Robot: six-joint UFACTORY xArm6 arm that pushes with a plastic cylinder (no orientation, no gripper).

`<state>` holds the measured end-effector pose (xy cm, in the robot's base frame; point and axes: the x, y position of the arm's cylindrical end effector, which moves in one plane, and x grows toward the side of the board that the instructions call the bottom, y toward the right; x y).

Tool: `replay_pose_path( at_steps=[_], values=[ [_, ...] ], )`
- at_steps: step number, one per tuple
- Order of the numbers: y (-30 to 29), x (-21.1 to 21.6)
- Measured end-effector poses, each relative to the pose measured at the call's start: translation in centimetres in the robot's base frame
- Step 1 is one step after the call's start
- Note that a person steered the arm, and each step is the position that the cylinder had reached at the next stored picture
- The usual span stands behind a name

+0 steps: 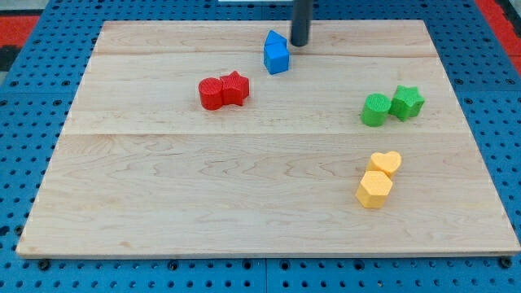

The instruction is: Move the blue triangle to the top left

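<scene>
While the pale wooden board [163, 203] fills most of the view, with visible grain and long plank seams, it rests on a blue pegboard surface [24, 106] dotted with holes. Toward the view's left, a red cylinder [211, 94] and a red star [235, 87] sit touching each other, both matte and slightly ridged. Just right of them and nearer the view's top stands the blue triangle [276, 53], a pointed block with flat sides, touching a blue cube, sitting near the board's top edge at about mid-width. My tip [299, 44], the end of a smooth dark rod with no fingers to open or close, stands just beside the blue triangle's upper right. Farther right, a green cylinder [375, 110] touches a green star [407, 102]. Below them, a yellow heart [385, 163] touches a yellow hexagon [374, 190].
</scene>
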<state>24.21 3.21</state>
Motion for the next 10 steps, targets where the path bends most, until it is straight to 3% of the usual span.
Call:
replay_pose_path(
  at_steps=[1,2,3,4,6,7,9,10],
  values=[
    [-9.3,0.1],
    [-3.9,-0.4],
    [-4.7,1.8],
    [-11.5,2.2],
    [-12.6,3.2],
    [-16.6,4.5],
    [-17.3,8.5],
    [-21.3,7.1]
  ],
)
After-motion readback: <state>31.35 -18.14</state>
